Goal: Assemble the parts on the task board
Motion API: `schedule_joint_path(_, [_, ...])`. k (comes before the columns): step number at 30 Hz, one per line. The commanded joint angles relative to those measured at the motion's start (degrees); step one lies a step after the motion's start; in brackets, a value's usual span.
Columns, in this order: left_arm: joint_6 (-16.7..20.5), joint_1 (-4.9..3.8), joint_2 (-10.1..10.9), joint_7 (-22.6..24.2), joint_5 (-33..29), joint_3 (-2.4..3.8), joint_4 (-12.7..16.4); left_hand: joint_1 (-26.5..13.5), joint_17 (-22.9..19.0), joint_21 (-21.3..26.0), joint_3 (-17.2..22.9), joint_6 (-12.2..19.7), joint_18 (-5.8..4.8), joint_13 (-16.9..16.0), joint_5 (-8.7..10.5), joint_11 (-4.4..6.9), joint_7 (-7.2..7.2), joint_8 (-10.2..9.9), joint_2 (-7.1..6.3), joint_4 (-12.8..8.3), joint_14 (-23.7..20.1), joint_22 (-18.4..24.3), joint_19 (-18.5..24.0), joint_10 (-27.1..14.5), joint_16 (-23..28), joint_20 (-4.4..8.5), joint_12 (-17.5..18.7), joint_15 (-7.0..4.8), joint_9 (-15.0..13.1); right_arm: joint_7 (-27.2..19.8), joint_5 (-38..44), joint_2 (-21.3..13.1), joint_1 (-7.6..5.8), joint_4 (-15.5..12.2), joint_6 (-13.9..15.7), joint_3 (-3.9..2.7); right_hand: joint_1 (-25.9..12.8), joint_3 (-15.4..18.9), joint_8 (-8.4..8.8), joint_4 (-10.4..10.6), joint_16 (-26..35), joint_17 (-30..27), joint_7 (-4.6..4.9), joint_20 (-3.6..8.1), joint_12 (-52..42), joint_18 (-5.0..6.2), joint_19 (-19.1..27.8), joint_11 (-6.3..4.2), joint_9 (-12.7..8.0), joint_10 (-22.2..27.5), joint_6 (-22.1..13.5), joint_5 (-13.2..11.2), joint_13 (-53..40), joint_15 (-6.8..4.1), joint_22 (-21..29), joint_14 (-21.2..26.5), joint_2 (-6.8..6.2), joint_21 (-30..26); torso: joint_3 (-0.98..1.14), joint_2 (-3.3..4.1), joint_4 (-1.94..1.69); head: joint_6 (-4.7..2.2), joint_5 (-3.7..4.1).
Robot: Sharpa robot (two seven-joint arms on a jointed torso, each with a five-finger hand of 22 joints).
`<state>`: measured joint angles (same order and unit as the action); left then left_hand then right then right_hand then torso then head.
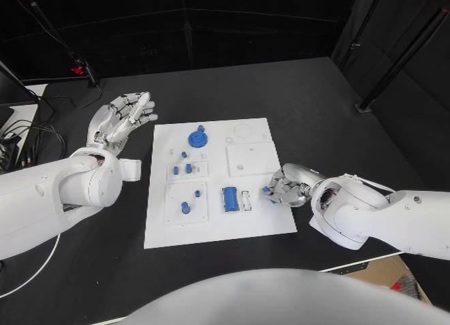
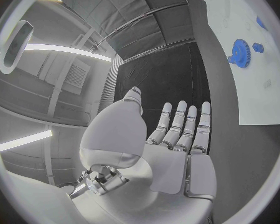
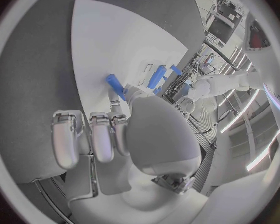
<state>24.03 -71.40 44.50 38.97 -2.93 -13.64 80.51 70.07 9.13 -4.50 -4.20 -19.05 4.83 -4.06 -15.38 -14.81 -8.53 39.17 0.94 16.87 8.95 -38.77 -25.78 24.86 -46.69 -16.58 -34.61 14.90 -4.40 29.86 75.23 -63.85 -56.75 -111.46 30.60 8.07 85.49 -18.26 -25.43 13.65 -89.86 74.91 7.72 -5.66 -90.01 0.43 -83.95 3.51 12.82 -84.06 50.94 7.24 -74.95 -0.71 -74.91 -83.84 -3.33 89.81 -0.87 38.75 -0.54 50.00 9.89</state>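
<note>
My right robot hand [image 1: 287, 186] pinches a blue peg [image 3: 114, 84] at the task board [image 1: 215, 230]'s three-o'clock edge; I should keep it upright over its slot.

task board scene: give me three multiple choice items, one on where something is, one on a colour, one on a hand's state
1. Where does the blue gear lie on the task board?
A. near its far edge
B. near its near edge
C. off it, on the table

2. What colour are the parts?
A. red
B. blue
C. yellow

3. How is the left hand?
A. gripping the gear
B. pressing on the board
C. open, fingers spread, off the board

Answers:
1 A, the head view shows the gear at the board's far end.
2 B, every piece is blue.
3 C, the left wrist view shows its palm bare.
</note>
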Motion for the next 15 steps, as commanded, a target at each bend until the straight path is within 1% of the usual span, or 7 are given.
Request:
schedule_joint_path(1, [-0.62,-0.08,0.00,7.19,0.04,0.06,0.02,-0.05,-0.10,0.17,-0.36,0.40,0.18,0.10,-0.25,-0.10,-8.38,0.36,0.43,-0.12,-0.36,0.09,0.47,-0.41,-0.24,-0.03,-0.24,-0.06,0.07,-6.55,-8.55,-0.74,0.17,-0.91,6.36,0.15,-0.69,-3.01,-0.21,-2.74,-0.14,15.09,-0.30,-0.36,0.01,-0.43,-6.05,0.08,-0.09,-5.94,0.89,0.71,-15.05,0.39,-15.09,-6.16,-0.31,0.19,-0.06,-0.02,0.00,0.00,0.07])
schedule_joint_path(2, [-0.64,-0.08,-0.04,7.18,0.04,0.06,-0.01,-0.05,-0.10,0.17,-0.36,0.40,0.18,0.10,-0.25,-0.10,-8.38,0.36,0.43,-0.12,-0.36,0.09,0.47,-0.41,-0.24,-0.03,-0.24,-0.06,0.07,-7.40,-9.24,-1.02,0.17,-1.25,7.12,0.15,-0.79,-3.02,-0.16,-2.79,-0.14,15.09,-0.33,-0.35,0.01,-0.43,-6.05,0.06,-0.13,-5.94,1.01,0.83,-15.05,0.39,-15.09,-6.16,-0.33,0.19,-0.08,-0.03,-0.04,0.00,0.11])
schedule_joint_path(5, [-0.69,-0.08,-0.14,7.16,0.04,0.06,-0.09,-0.05,-0.11,0.17,-0.37,0.41,0.18,0.10,-0.26,-0.10,-8.38,0.36,0.46,-0.12,-0.37,0.09,0.48,-0.42,-0.25,-0.03,-0.25,-0.06,0.08,-9.43,-11.29,-1.77,0.16,-2.19,8.70,0.13,-1.59,-2.80,0.25,-2.80,-0.14,15.09,-0.46,-0.32,0.01,-0.43,-6.05,-0.07,-0.40,-5.94,1.67,1.63,-15.05,0.31,-15.09,-6.16,-0.53,0.19,-0.02,-0.01,-0.21,0.00,0.14])
schedule_joint_path(9, [-0.70,-0.08,-0.23,7.12,0.04,0.06,-0.17,-0.04,-0.20,0.17,-0.42,0.46,0.17,0.12,-0.34,-0.10,-8.38,0.39,0.59,-0.11,-0.39,0.07,0.52,-0.44,-0.32,-0.04,-0.32,-0.05,0.12,-11.49,-14.28,-2.48,0.13,-3.19,9.82,0.11,-2.44,-2.46,0.96,-2.89,-0.14,15.09,-0.67,-0.19,0.01,-0.43,-6.05,-0.27,-0.78,-5.94,2.48,2.81,-15.05,0.13,-15.09,-6.16,-0.67,0.19,0.00,0.00,-0.15,0.00,-0.10])
schedule_joint_path(12, [-0.68,-0.08,-0.28,7.09,0.04,0.06,-0.22,-0.04,-0.20,0.17,-0.42,0.46,0.17,0.12,-0.34,-0.10,-8.38,0.39,0.59,-0.11,-0.39,0.07,0.52,-0.44,-0.32,-0.04,-0.32,-0.05,0.12,-12.59,-16.74,-2.79,0.11,-3.72,10.16,0.10,-3.14,-1.85,1.61,-3.05,-0.14,15.09,-0.84,-0.04,0.01,-0.43,-6.05,-0.43,-1.10,-5.94,3.19,4.33,-15.05,0.00,-15.09,-6.16,-0.74,0.19,-0.03,-0.01,-0.15,0.00,-0.21])
schedule_joint_path(15, [-0.67,-0.08,-0.35,7.05,0.04,0.06,-0.26,-0.04,-0.20,0.17,-0.42,0.46,0.17,0.12,-0.34,-0.10,-8.38,0.39,0.59,-0.11,-0.39,0.07,0.52,-0.44,-0.32,-0.04,-0.32,-0.05,0.12,-13.65,-21.86,-3.01,0.07,-4.37,10.13,0.07,-4.05,-0.65,2.41,-3.16,-0.14,15.09,-0.98,0.10,0.01,-0.43,-6.05,-0.60,-1.45,-5.94,3.94,6.37,-15.05,-0.15,-15.09,-6.16,-0.76,0.19,-0.04,0.04,-0.12,0.00,-0.35])
